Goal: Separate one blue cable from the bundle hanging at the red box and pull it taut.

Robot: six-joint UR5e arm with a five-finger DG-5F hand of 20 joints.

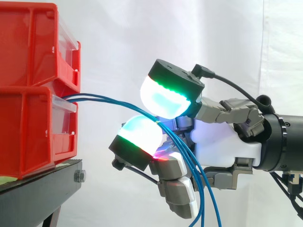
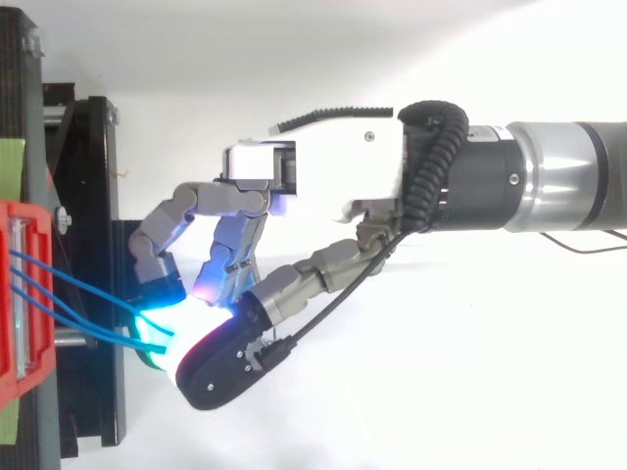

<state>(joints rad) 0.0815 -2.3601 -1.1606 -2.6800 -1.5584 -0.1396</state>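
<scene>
From the side you get what the top view hides. The blue cables (image 1: 109, 100) leave the lower of the two stacked red bins (image 1: 23, 137) and run in a gentle bow to the hand (image 1: 222, 142). There they pass between an upper glowing pad (image 1: 165, 97) and a lower one. Past the pads they drape over the curled fingers underneath and hang down below them. The two pads are pressed together on the strands, so the hand has them pinched. Several strands go through that pinch side by side, and you cannot tell whether one is set apart from the rest.

From above you get the sideways spread instead. Three strands (image 2: 69, 294) leave the red bins (image 2: 12, 387) apart from each other and converge at the cyan-lit fingertips.

Ahead of the fingers, the bin fronts and the edge of the black stand (image 1: 42, 194) are near but not touching. Behind the fingers, toward the wrist, and above them, there is open room against the white curtain (image 1: 118, 38). Below the fingers, the loose strands hang in the way.
</scene>
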